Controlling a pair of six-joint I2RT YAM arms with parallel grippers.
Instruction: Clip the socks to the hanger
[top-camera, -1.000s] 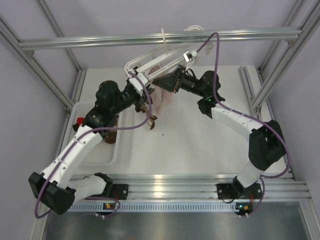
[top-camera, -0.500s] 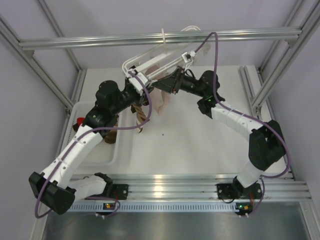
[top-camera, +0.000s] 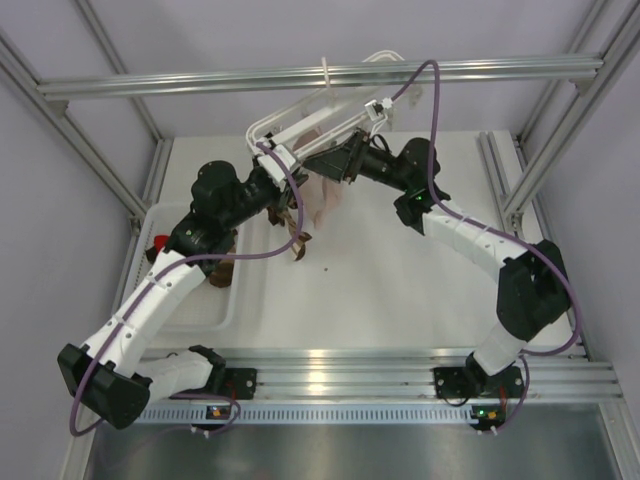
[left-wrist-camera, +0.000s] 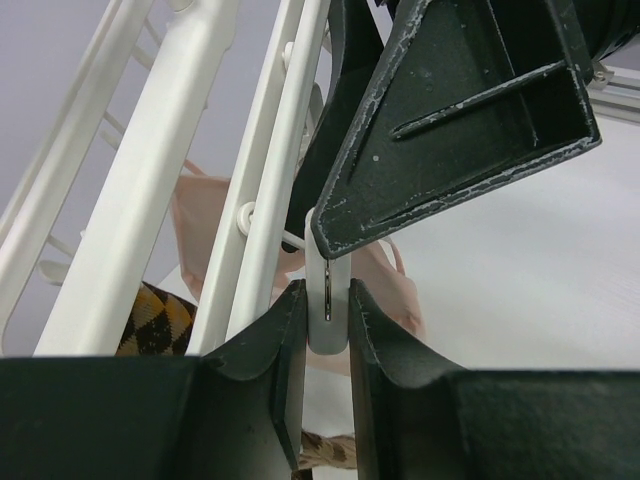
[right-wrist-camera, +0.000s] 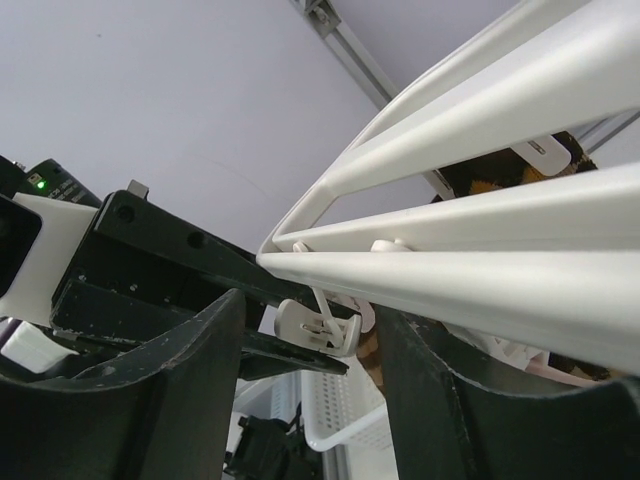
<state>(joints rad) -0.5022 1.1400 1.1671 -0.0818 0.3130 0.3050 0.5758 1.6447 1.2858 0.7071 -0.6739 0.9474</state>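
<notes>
Hanging tilted off the rail (top-camera: 200, 80), hanger (left-wrist-camera: 140, 170) ran near-left to far-right. Left claw (left-wrist-camera: 327, 320) pinched a clip (left-wrist-camera: 328, 300). Sock (top-camera: 297, 238) hung beside pink socks (top-camera: 328, 200). Right claw (right-wrist-camera: 310, 305) gaped open at the hanger.

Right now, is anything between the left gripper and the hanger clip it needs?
Nothing visible: the clip on the hanger already sits in the left gripper, touching both fingers. The right gripper has a fingertip at the clip's top, clear of that grip. A pink sock hangs behind.
</notes>
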